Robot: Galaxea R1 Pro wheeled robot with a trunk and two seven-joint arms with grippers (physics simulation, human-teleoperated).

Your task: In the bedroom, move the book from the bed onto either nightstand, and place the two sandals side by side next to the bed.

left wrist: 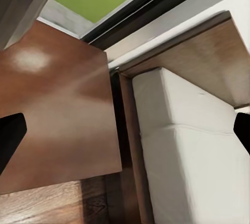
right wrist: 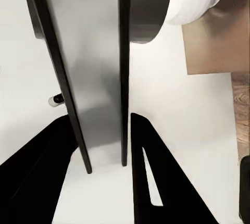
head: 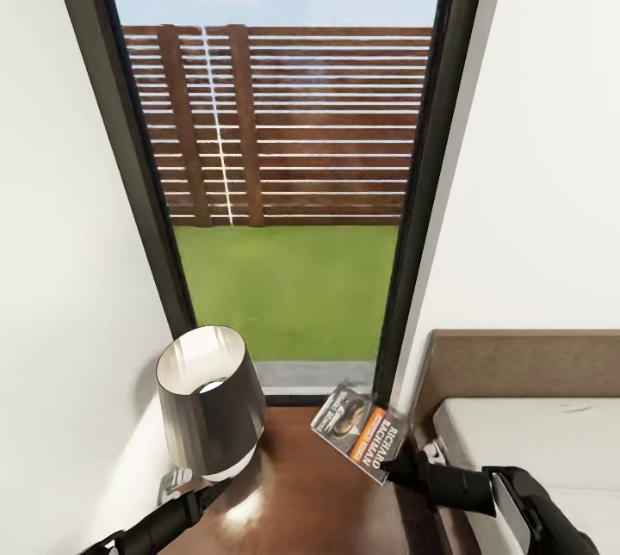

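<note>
Clearly the right claw point(right wrist: 104, 146) is clamped on the book point(head: 359, 429): in the right wrist view its two black fingers point(right wrist: 156, 182) stand either side of the thin volume, seen edge-on as two dark lines with grey between. From the head camera the right claw point(head: 405, 469) pinches the book at its lower corner, and the paperback tilts up and away over the near right part of the nightstand point(head: 301, 486), cover showing the orange band and the lettering "RICHARD". Whether its far edge touches the counter cannot be told.

The left claw point(left wrist: 125, 130) is spread wide, its black fingertips point(left wrist: 9, 135) at opposite edges of the left wrist view and nothing between them. Beneath it lie the glossy brown nightstand top point(left wrist: 57, 114), a dark gap, and the white mattress of the bed point(left wrist: 198, 151) just beside, with the wooden headboard point(left wrist: 198, 57) behind. The left arm point(head: 155, 529) shows at the lower left of the head view.

On the nightstand's left part stands a table lamp point(head: 211, 400) with a dark, shiny shade, close to the white wall. Behind the nightstand rises the tall dark-framed window point(head: 129, 151), through which show green lawn, a slatted wooden fence and sky. Right of it, the headboard point(head: 525, 366) and mattress corner point(head: 534, 443) sit against the wall.
</note>
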